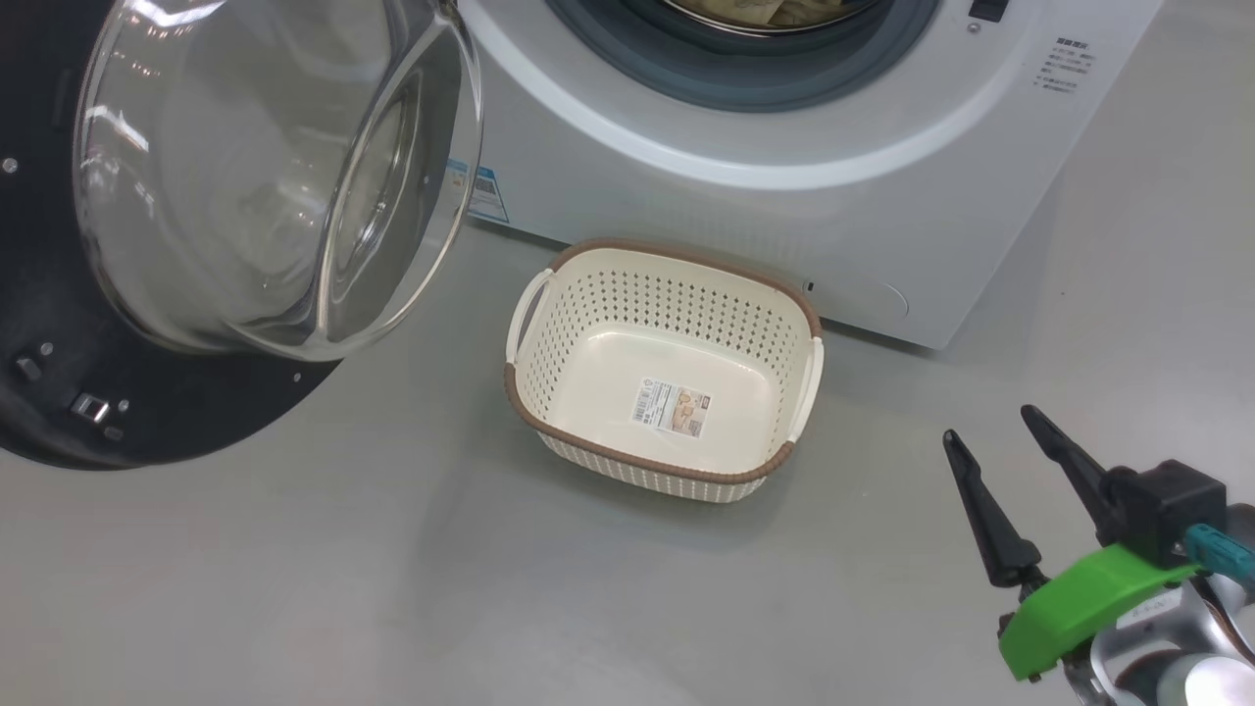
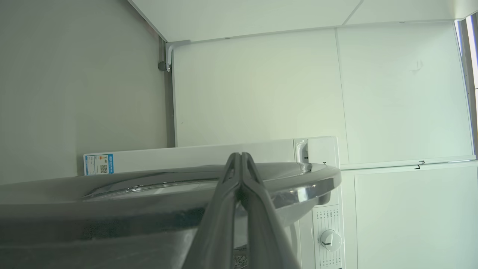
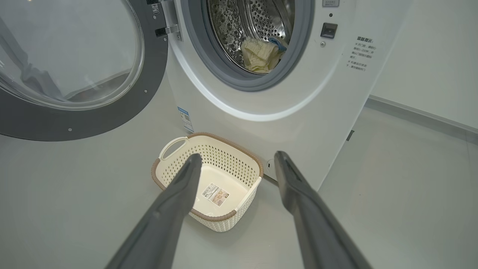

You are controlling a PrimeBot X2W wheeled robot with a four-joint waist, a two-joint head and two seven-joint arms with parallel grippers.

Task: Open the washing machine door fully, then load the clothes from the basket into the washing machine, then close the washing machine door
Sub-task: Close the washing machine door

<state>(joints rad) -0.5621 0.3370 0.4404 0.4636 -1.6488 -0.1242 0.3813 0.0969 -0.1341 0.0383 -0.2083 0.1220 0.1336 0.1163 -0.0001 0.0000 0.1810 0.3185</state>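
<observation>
The washing machine door (image 1: 59, 392) stands swung open at the left, its glass bowl (image 1: 265, 176) bulging outward. Inside the drum of the white washing machine (image 1: 784, 147) lie the pale yellow clothes (image 3: 259, 56) with a bit of blue trim. The cream basket (image 1: 686, 257) sits on the floor in front of the machine, holding nothing but its sticker. My right gripper (image 1: 988, 425) hovers open to the basket's right, with nothing between its fingers (image 3: 186, 179). My left gripper (image 2: 241, 156) is shut, its tips by the door's glossy rim (image 2: 298, 183); whether they touch it I cannot tell.
Grey floor (image 1: 392, 569) stretches in front of and left of the basket. A white wall (image 3: 429, 74) with a grey skirting runs to the right of the machine. The machine's control knob (image 2: 330, 240) shows beyond the door's edge.
</observation>
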